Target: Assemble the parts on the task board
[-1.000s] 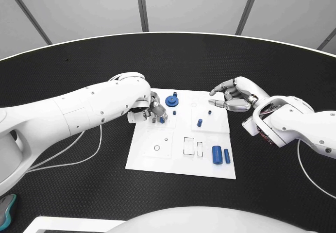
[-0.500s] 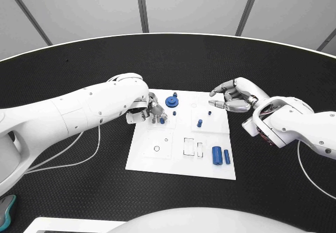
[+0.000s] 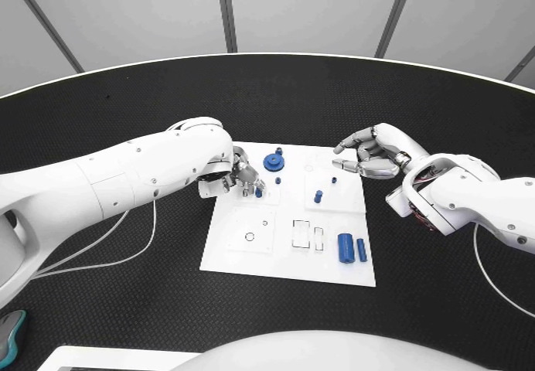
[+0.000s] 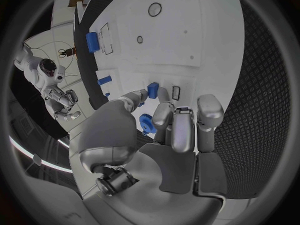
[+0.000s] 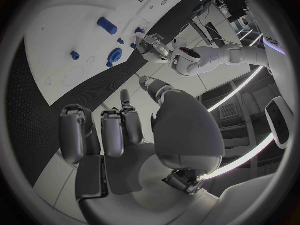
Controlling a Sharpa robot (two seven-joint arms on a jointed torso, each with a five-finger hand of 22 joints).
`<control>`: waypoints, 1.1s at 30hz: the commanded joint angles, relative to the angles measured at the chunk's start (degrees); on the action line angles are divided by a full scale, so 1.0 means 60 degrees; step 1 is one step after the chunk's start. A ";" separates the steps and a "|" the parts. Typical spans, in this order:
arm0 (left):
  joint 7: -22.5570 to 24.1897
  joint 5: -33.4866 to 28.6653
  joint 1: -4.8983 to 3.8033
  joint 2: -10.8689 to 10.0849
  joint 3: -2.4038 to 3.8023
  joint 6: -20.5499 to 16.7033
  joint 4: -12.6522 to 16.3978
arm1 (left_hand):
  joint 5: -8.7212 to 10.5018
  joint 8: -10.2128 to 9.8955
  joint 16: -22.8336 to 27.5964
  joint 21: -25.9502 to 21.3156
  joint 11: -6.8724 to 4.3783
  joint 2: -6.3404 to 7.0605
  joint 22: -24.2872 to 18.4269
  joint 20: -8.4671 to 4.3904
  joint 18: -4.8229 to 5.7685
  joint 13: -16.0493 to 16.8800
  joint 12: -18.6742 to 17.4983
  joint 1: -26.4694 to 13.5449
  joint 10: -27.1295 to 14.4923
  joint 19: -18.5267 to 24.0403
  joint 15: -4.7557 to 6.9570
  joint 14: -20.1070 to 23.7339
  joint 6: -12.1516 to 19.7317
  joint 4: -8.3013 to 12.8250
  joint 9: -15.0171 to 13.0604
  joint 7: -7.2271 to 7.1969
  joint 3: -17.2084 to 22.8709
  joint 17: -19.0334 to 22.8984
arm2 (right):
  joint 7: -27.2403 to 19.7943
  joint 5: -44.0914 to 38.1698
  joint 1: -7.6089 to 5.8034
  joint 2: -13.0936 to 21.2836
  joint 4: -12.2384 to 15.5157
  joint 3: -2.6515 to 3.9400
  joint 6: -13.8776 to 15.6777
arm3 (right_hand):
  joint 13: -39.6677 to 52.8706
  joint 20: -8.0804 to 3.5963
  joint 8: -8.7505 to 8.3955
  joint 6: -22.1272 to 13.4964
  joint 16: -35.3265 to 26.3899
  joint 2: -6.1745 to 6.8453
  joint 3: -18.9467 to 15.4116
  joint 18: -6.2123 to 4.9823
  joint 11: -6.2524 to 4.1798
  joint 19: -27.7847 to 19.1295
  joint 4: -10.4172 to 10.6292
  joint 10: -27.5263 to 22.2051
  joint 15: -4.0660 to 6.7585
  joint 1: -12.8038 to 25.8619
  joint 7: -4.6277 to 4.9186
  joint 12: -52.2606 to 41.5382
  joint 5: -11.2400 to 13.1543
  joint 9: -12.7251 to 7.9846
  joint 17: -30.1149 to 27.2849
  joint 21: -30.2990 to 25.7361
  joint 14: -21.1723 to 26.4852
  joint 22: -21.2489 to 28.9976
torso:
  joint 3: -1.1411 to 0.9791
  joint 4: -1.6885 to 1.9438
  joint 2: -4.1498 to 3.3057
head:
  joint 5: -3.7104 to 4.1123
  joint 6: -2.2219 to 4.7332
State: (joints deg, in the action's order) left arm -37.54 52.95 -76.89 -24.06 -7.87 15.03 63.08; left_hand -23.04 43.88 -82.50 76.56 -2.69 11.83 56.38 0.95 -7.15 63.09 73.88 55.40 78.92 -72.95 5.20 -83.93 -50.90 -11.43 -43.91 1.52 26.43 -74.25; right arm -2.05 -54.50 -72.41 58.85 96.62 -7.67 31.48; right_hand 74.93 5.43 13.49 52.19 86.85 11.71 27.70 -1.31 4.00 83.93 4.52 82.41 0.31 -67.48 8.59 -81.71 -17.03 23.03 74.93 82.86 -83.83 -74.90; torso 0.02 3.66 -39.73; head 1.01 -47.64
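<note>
The white task board (image 3: 259, 255) lies mid-table. My left hand (image 3: 237, 176) is low over its far-left part and holds nothing; the left wrist view shows a small blue part (image 4: 152, 90) below the fingertips (image 4: 164, 110), standing on the board. Just beyond it sits a blue gear (image 3: 273, 161) (image 4: 145, 122). Blue pegs (image 3: 318, 195) stand near the board's middle. Two blue cylinders (image 3: 352, 247) lie at its near right. My right hand (image 3: 373, 158) hovers over the far-right corner, fingers curved and apart, holding nothing.
Black table (image 3: 134, 301) surrounds the board. White cables (image 3: 123, 247) trail on it under my left arm. A teal object (image 3: 9, 332) lies at the near-left edge. The board's near left has an empty round hole (image 3: 250, 236), and its near middle has rectangular slots (image 3: 301, 233).
My left hand has drawn slightly leftward; the small blue part stays at the same spot on the board. The right hand has not moved.
</note>
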 commanded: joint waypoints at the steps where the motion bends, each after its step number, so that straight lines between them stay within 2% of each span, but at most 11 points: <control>1: -0.0002 -0.0099 -0.0002 -0.0064 0.0001 -0.0018 0.0047 | 0.0122 -0.0029 -0.0006 -0.0042 0.0045 0.0051 0.0004 -0.0020 0.0104 -0.0004 0.0018 0.0048 -0.0005 -0.0047 0.0069 -0.0394 -0.0048 -0.0064 0.0011 0.0014 -0.0132 -0.0009 | -0.0004 0.0000 0.0000 -0.0009 -0.0019 0.0000 0.0000 | 0.1062 -0.0051 0.0050 -0.0073 -0.0052 -0.0004 -0.0004 -0.0158 -0.0048 0.0365 0.0035 -0.0009 0.0064 0.0048 0.0007 0.0057 -0.0051 -0.0009 0.1255 -0.0065 -0.0730 -0.1145 | -0.0001 0.0011 0.0013 | -0.0009 0.0007; 5: 0.0001 -0.0228 -0.0005 -0.0198 0.0004 -0.0067 0.0178 | 0.0285 -0.0029 -0.0005 -0.0041 0.0047 0.0062 0.0010 -0.0018 0.0105 -0.0010 0.0023 0.0083 -0.0006 -0.0053 0.0066 -0.0395 -0.0050 -0.0192 0.0016 0.0016 -0.0257 -0.0009 | -0.0011 0.0000 0.0000 -0.0027 -0.0060 0.0000 -0.0002 | 0.1058 -0.0051 0.0051 -0.0076 -0.0057 -0.0002 -0.0008 -0.0160 -0.0047 0.0363 0.0043 -0.0013 0.0064 0.0057 0.0008 0.0062 -0.0059 -0.0009 0.1245 -0.0071 -0.0728 -0.1140 | -0.0006 0.0002 0.0016 | -0.0040 0.0037; 11: -0.0008 -0.0427 -0.0045 -0.0473 0.0030 -0.0064 0.0416 | 0.0361 -0.0069 0.0002 -0.0145 0.0072 0.0092 -0.0216 -0.0016 0.0061 -0.0214 -0.0104 0.0216 -0.0130 0.0064 0.0053 -0.0390 0.0050 -0.0269 0.0026 0.0046 -0.0363 0.0003 | -0.0018 0.0000 0.0001 -0.0033 -0.0107 -0.0001 -0.0009 | 0.1058 -0.0051 0.0051 -0.0076 -0.0057 -0.0002 -0.0008 -0.0160 -0.0047 0.0363 0.0043 -0.0013 0.0064 0.0057 0.0008 0.0062 -0.0059 -0.0009 0.1245 -0.0071 -0.0728 -0.1140 | 0.0016 0.0016 0.0000 | -0.0058 0.0082; 14: -0.0018 -0.0585 -0.0131 -0.0651 0.0129 0.0002 0.0490 | 0.0353 -0.0284 0.0014 -0.0295 0.0185 0.0150 -0.0497 0.0026 0.0017 -0.0509 -0.0298 0.0464 -0.0379 0.0230 -0.0032 -0.0382 0.0370 -0.0328 0.0124 0.0182 -0.0479 0.0022 | -0.0022 0.0000 0.0001 -0.0031 -0.0129 -0.0001 -0.0014 | 0.1058 -0.0051 0.0051 -0.0076 -0.0057 -0.0002 -0.0008 -0.0160 -0.0047 0.0363 0.0043 -0.0013 0.0064 0.0057 0.0008 0.0062 -0.0059 -0.0009 0.1245 -0.0071 -0.0728 -0.1140 | 0.0007 0.0023 0.0006 | -0.0065 0.0136; 16: -0.0023 -0.0703 -0.0192 -0.0760 0.0192 0.0024 0.0520 | 0.0353 -0.0300 0.0014 -0.0305 0.0198 0.0154 -0.0513 0.0034 0.0014 -0.0535 -0.0313 0.0496 -0.0403 0.0241 -0.0044 -0.0381 0.0383 -0.0337 0.0136 0.0194 -0.0495 0.0023 | -0.0025 0.0000 0.0002 -0.0032 -0.0148 -0.0001 -0.0017 | 0.1058 -0.0051 0.0051 -0.0076 -0.0057 -0.0002 -0.0008 -0.0160 -0.0047 0.0363 0.0043 -0.0013 0.0064 0.0057 0.0008 0.0062 -0.0059 -0.0009 0.1245 -0.0071 -0.0728 -0.1140 | 0.0002 0.0016 0.0008 | -0.0038 0.0167; 17: -0.0036 -0.0814 -0.0256 -0.0849 0.0301 0.0068 0.0516 | 0.0356 -0.0320 0.0016 -0.0323 0.0215 0.0169 -0.0544 0.0046 0.0009 -0.0580 -0.0339 0.0531 -0.0442 0.0260 -0.0060 -0.0379 0.0398 -0.0355 0.0151 0.0214 -0.0529 0.0027 | -0.0025 0.0000 0.0002 -0.0031 -0.0169 -0.0001 -0.0019 | 0.1058 -0.0051 0.0051 -0.0076 -0.0057 -0.0002 -0.0008 -0.0160 -0.0047 0.0363 0.0043 -0.0013 0.0064 0.0057 0.0008 0.0062 -0.0059 -0.0009 0.1245 -0.0071 -0.0728 -0.1140 | 0.0004 0.0020 0.0011 | -0.0008 0.0206; 19: -0.0040 -0.0892 -0.0351 -0.0923 0.0383 0.0091 0.0487 | 0.0363 -0.0377 0.0020 -0.0359 0.0250 0.0193 -0.0607 0.0067 -0.0002 -0.0641 -0.0379 0.0566 -0.0508 0.0299 -0.0089 -0.0376 0.0451 -0.0403 0.0189 0.0252 -0.0589 0.0034 | -0.0027 0.0000 0.0002 -0.0035 -0.0188 -0.0001 -0.0021 | 0.1060 -0.0051 0.0053 -0.0081 -0.0061 -0.0001 -0.0013 -0.0162 -0.0047 0.0360 0.0056 -0.0011 0.0063 0.0068 0.0008 0.0059 -0.0072 -0.0011 0.1239 -0.0078 -0.0726 -0.1133 | 0.0005 0.0026 0.0013 | -0.0018 0.0252; 21: -0.0022 -0.0961 -0.0482 -0.0968 0.0443 0.0097 0.0399 | 0.0372 -0.0585 0.0024 -0.0495 0.0355 0.0221 -0.0856 0.0133 -0.0046 -0.0951 -0.0581 0.0679 -0.0756 0.0451 -0.0180 -0.0370 0.0647 -0.0541 0.0337 0.0374 -0.0728 0.0043 | -0.0032 0.0000 0.0003 -0.0046 -0.0209 -0.0001 -0.0026 | 0.1060 -0.0051 0.0053 -0.0081 -0.0061 -0.0001 -0.0013 -0.0162 -0.0047 0.0360 0.0056 -0.0011 0.0063 0.0068 0.0008 0.0059 -0.0072 -0.0011 0.1239 -0.0078 -0.0726 -0.1133 | -0.0004 -0.0002 -0.0002 | -0.0058 0.0323; 24: 0.0030 -0.1123 -0.0679 -0.0980 0.0495 0.0113 0.0179 | 0.0362 -0.0863 0.0023 -0.0612 0.0477 0.0187 -0.1052 0.0226 -0.0082 -0.1140 -0.0673 0.0911 -0.0911 0.0571 -0.0286 -0.0364 0.0860 -0.0699 0.0588 0.0511 -0.0868 0.0050 | -0.0038 0.0000 0.0003 -0.0066 -0.0238 -0.0002 -0.0033 | 0.1060 -0.0051 0.0053 -0.0081 -0.0061 -0.0001 -0.0013 -0.0162 -0.0047 0.0360 0.0056 -0.0011 0.0063 0.0068 0.0008 0.0059 -0.0072 -0.0011 0.1239 -0.0078 -0.0726 -0.1133 | -0.0008 -0.0025 -0.0002 | -0.0099 0.0368; 27: 0.0119 -0.1278 -0.0827 -0.0929 0.0520 0.0053 -0.0094 | 0.0355 -0.0916 0.0020 -0.0631 0.0502 0.0165 -0.1084 0.0248 -0.0090 -0.1199 -0.0698 0.1009 -0.0951 0.0588 -0.0309 -0.0363 0.0874 -0.0721 0.0656 0.0536 -0.0895 0.0047 | -0.0042 0.0000 0.0004 -0.0080 -0.0263 -0.0002 -0.0040 | 0.1060 -0.0051 0.0053 -0.0081 -0.0061 -0.0001 -0.0013 -0.0162 -0.0047 0.0360 0.0056 -0.0011 0.0063 0.0068 0.0008 0.0059 -0.0072 -0.0011 0.1239 -0.0078 -0.0726 -0.1133 | -0.0011 -0.0030 -0.0013 | -0.0110 0.0427; 33: 0.0331 -0.1240 -0.0942 -0.0571 0.0537 -0.0047 -0.0797 | 0.0326 -0.1074 0.0037 -0.0689 0.0570 0.0113 -0.1183 0.0292 -0.0113 -0.1420 -0.0822 0.1317 -0.1114 0.0642 -0.0370 -0.0346 0.0943 -0.0741 0.0855 0.0614 -0.0942 0.0085 | -0.0043 0.0000 0.0004 -0.0101 -0.0285 -0.0002 -0.0048 | 0.1060 -0.0051 0.0053 -0.0081 -0.0061 -0.0001 -0.0013 -0.0162 -0.0047 0.0360 0.0056 -0.0011 0.0063 0.0068 0.0008 0.0059 -0.0072 -0.0011 0.1239 -0.0078 -0.0726 -0.1133 | -0.0015 -0.0034 -0.0045 | -0.0145 0.0547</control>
State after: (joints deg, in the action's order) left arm -35.75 45.14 -82.51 -28.08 -4.65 14.73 59.20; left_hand -21.03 37.56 -82.50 72.66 0.82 12.58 49.35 2.73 -7.16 54.60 69.21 62.72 72.56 -69.52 3.43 -84.04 -45.45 -15.80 -38.85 5.10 21.10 -73.81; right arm -2.31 -54.50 -72.38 58.26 94.91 -7.68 31.19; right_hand 74.91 5.43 13.49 52.19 86.85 11.72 27.70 -1.31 4.00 83.93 4.51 82.41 0.31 -67.48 8.59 -81.71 -17.26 23.04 74.92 82.64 -83.84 -74.90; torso -0.04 3.49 -39.88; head 0.24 -44.65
